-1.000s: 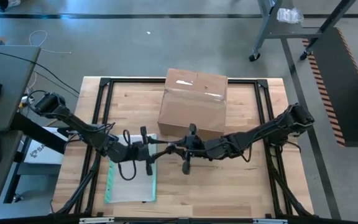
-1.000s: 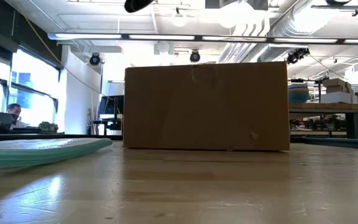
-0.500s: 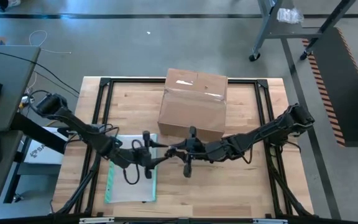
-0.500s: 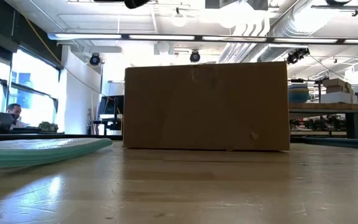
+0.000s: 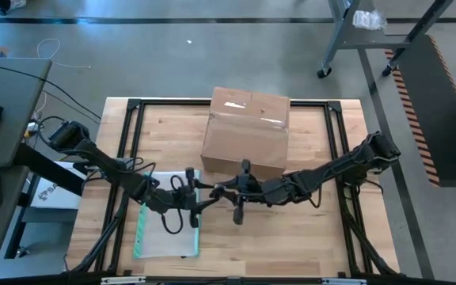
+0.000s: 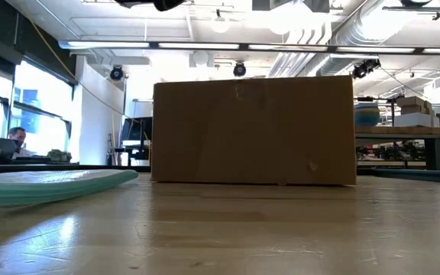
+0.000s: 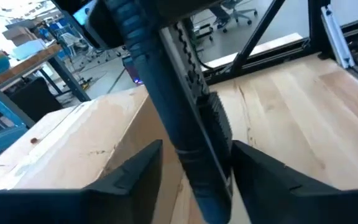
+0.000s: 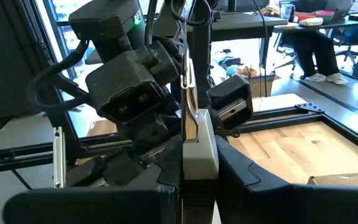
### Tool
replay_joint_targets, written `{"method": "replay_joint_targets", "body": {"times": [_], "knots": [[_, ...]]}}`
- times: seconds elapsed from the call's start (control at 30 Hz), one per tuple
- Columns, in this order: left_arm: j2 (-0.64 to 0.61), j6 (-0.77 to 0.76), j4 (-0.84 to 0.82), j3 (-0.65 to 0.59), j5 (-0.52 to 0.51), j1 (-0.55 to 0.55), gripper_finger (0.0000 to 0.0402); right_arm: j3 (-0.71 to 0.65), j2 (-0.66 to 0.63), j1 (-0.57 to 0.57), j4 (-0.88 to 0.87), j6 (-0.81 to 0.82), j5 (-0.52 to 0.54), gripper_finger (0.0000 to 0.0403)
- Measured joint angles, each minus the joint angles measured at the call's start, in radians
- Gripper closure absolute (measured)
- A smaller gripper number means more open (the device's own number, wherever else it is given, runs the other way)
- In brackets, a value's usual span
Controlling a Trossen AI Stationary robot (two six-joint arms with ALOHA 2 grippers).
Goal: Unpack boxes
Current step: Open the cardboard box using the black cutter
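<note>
From above: brown cardboard box sits at far-centre of the wooden worktop, flaps down, clear tape on the seam. Both arms meet just in front of it. Left pincer & right pincer are tip to tip. Flat clear pouch w/ teal edge lies under the left arm.

Low view shows only the box's plain side, no print readable, plus the pouch edge; contents hidden.

Right wrist cam: narrow, clamped on a slim grey tool. Left wrist cam: fingers part-spread around the dark tool shaft, contact unclear.
</note>
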Motion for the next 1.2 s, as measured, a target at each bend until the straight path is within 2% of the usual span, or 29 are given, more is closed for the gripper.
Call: {"method": "replay_joint_targets", "body": {"times": [0.2, 0.47, 0.63, 0.83, 1.03, 1.2], "knots": [[-0.002, -0.061, 0.034, 0.000, 0.153, 0.034, 0.0338, 0.000, -0.002, 0.003, -0.005, -0.016, -0.029, 0.0366], [-0.030, -0.152, 0.026, -0.002, 0.313, 0.090, 0.0351, 0.001, -0.003, 0.013, -0.004, -0.007, -0.027, 0.0366], [-0.040, -0.180, 0.024, -0.003, 0.405, 0.116, 0.0311, 0.003, -0.003, 0.011, -0.003, 0.014, -0.035, 0.0366], [-0.051, -0.176, -0.026, 0.000, 0.440, 0.121, 0.0267, 0.001, 0.000, 0.010, -0.030, 0.008, -0.026, 0.0366], [-0.118, -0.167, -0.227, 0.000, 0.427, 0.098, 0.0252, 0.001, 0.000, 0.011, -0.025, 0.003, -0.007, 0.0366], [-0.144, -0.159, -0.233, 0.000, 0.407, 0.082, 0.0251, 0.001, 0.000, 0.010, -0.019, 0.002, -0.004, 0.0360]]}}
